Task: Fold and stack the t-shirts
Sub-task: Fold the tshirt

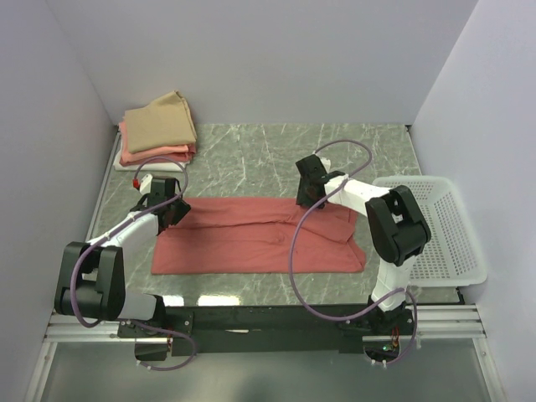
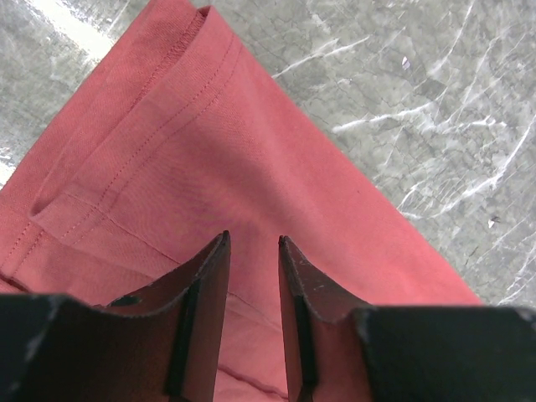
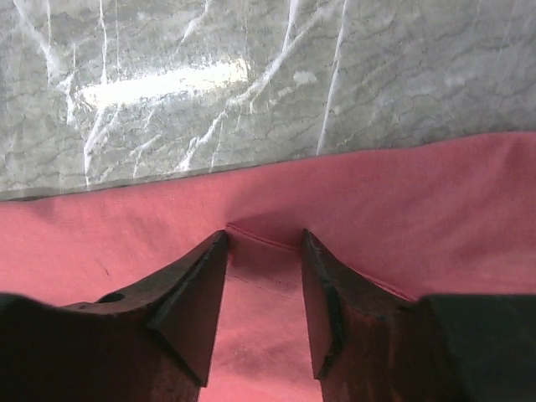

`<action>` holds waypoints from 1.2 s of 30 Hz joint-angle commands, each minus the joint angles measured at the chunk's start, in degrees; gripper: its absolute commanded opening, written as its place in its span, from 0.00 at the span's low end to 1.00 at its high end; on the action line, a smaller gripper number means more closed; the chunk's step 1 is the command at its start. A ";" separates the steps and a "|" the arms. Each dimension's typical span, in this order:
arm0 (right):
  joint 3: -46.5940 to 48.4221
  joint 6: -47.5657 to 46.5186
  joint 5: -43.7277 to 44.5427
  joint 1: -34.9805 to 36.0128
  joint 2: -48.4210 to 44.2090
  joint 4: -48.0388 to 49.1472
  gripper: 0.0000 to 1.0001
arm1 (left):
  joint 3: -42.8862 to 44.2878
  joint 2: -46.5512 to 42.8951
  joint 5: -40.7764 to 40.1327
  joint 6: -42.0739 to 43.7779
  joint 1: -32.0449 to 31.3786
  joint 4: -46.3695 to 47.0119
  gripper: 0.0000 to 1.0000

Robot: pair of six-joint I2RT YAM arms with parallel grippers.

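The salmon-red t-shirt (image 1: 251,243) lies flat across the middle of the table, folded lengthwise into a long band. My left gripper (image 1: 172,209) is over its far left corner. In the left wrist view the gripper (image 2: 253,241) is open, with the shirt (image 2: 193,159) and its hemmed sleeve showing between and beyond the fingers. My right gripper (image 1: 308,199) is at the shirt's far edge, right of centre. In the right wrist view the gripper (image 3: 264,239) is open, with a seam of the shirt (image 3: 419,209) between the tips. A folded stack sits at the back left: tan t-shirt (image 1: 163,121) on salmon-pink (image 1: 155,154) on white (image 1: 134,166).
A white perforated basket (image 1: 440,230) stands at the right edge of the table, beside the right arm. Grey marble tabletop (image 1: 251,159) shows between the shirt and the back wall. Walls close in on the left, back and right.
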 commanded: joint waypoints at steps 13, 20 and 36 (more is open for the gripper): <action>-2.31 1.41 0.30 1.19 -5.70 1.37 0.00 | 1.30 0.14 0.13 0.43 -0.42 1.37 0.34; -7.14 3.16 -0.32 2.50 -12.55 2.25 0.00 | 1.03 0.67 0.66 0.34 -0.42 1.63 0.34; -26.73 13.80 2.49 12.17 -31.98 6.47 0.00 | 1.03 0.84 0.48 0.52 -0.42 1.28 0.35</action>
